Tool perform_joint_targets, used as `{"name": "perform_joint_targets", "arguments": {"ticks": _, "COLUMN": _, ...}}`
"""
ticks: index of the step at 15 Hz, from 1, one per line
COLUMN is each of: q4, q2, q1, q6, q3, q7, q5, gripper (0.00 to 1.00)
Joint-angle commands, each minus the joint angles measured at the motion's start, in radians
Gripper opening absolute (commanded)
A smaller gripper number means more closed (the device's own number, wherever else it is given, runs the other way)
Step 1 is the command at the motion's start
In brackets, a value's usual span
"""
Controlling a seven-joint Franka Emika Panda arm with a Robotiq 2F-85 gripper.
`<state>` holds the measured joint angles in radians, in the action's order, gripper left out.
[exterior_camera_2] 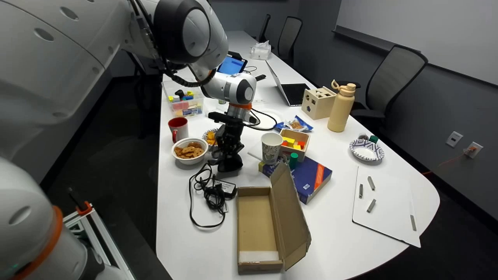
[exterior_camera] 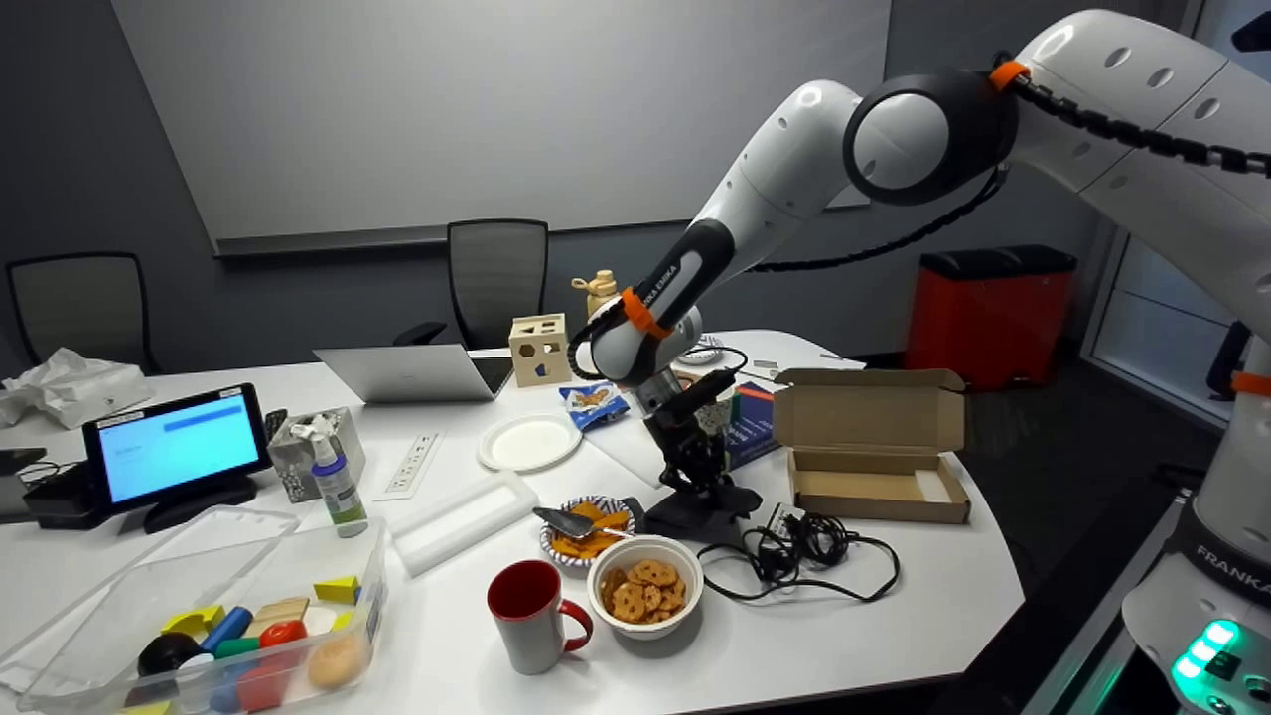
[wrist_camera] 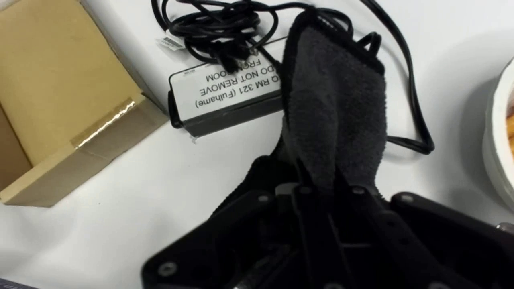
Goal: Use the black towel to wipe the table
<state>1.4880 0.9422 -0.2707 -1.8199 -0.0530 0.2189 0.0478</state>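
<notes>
The black towel (wrist_camera: 337, 100) is clamped by a gathered fold in the tip of the tool (wrist_camera: 323, 190) and spreads out beneath it, low at the counter (exterior_camera: 844, 626); whether its lower edge touches, I cannot tell. In the wrist view, a power brick (wrist_camera: 237, 115) lies ahead of the tool and left, with a tangle of black cord (wrist_camera: 213, 28); the towel hides part of both. In an exterior view, an open cardboard box (exterior_camera: 864, 508) stands right of the tool. To the left, a patterned bowl (exterior_camera: 548, 541) of orange chips (exterior_camera: 581, 546), a spoon (exterior_camera: 563, 521) lying across it, sits just beside a white bowl (exterior_camera: 650, 633) of crackers (exterior_camera: 650, 596); a red-handled mug (exterior_camera: 531, 631) stands farther out. In an exterior view, a blue book (exterior_camera_2: 311, 175) lies right of the tool, a paper cup (exterior_camera_2: 271, 147) upright at its left end.
</notes>
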Motion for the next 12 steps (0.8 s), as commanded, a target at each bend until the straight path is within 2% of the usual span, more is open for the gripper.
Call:
{"name": "perform_joint_targets", "arguments": {"ticks": 1, "q4": -0.038, "q2": 0.028, "q1": -0.035, "q6": -0.014, "q3": 0.034, "q7": 0.102, "q5": 0.029, "gripper": 0.03}}
{"name": "perform_joint_targets", "arguments": {"ticks": 12, "q4": -0.039, "q2": 0.095, "q1": -0.039, "q6": -0.12, "q3": 0.1, "q7": 0.189, "q5": 0.062, "gripper": 0.03}}
